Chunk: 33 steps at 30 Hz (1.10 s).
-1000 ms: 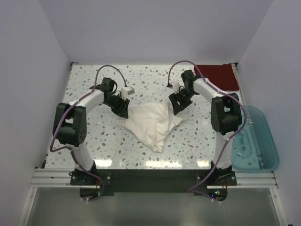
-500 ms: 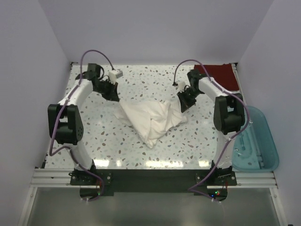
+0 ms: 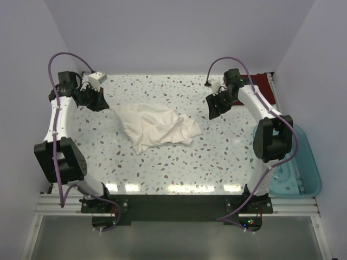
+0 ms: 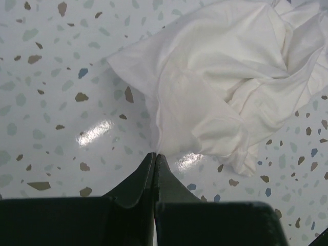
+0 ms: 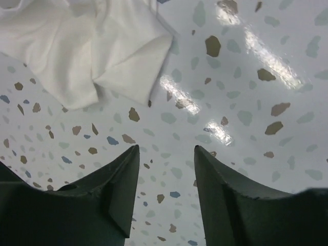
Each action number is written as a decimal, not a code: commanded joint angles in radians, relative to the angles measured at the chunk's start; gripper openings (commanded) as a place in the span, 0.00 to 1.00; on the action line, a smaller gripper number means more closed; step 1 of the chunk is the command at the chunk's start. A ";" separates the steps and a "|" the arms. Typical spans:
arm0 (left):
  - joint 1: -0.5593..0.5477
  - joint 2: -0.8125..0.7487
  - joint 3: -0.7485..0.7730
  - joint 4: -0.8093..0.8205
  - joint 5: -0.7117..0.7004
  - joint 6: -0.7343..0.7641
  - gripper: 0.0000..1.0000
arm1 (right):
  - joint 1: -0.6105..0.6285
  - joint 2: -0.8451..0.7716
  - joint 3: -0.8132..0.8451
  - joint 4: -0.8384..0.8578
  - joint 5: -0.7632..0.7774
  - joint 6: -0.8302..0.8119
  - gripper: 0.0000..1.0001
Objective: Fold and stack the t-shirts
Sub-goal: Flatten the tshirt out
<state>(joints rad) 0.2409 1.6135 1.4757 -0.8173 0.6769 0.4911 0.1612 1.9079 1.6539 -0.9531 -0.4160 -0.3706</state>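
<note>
- On a speckled table point(image 3: 162, 162) between pale walls, a white t-shirt point(image 3: 157, 124) is lying crumpled.
- Left gripper point(image 4: 155, 156) is pinching its edge; right gripper point(image 5: 166, 151) is gaping, empty.
- Only the overhead view is showing the red t-shirt point(image 3: 264, 86), far-right corner.

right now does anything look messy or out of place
Yes: the white t-shirt lies bunched and wrinkled in the middle of the table, while the dark red t-shirt sits flat in the far right corner.
</note>
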 commanded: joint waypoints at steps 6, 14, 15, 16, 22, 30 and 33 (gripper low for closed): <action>0.024 0.037 -0.061 0.018 -0.004 0.032 0.00 | 0.204 0.032 0.090 0.086 -0.021 -0.022 0.66; 0.024 0.078 -0.029 -0.019 0.018 0.049 0.00 | 0.348 0.209 0.316 0.088 0.045 -0.269 0.73; 0.026 0.089 -0.022 -0.025 0.030 0.046 0.00 | 0.359 0.230 0.337 0.068 0.045 -0.295 0.73; 0.024 0.094 -0.015 -0.031 0.036 0.046 0.00 | 0.376 0.268 0.366 0.042 0.052 -0.338 0.73; 0.024 0.134 0.026 -0.025 0.046 0.027 0.00 | 0.405 0.370 0.435 -0.042 0.081 -0.442 0.72; 0.024 0.180 0.083 -0.026 0.046 0.009 0.00 | 0.382 0.344 0.435 -0.098 0.128 -0.476 0.00; 0.026 0.191 0.100 -0.032 0.050 0.010 0.00 | 0.362 0.272 0.393 -0.082 0.155 -0.452 0.03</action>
<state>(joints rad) 0.2630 1.7966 1.5253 -0.8402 0.6937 0.5091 0.5484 2.3074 2.0407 -1.0237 -0.2958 -0.8135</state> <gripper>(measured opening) 0.018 0.021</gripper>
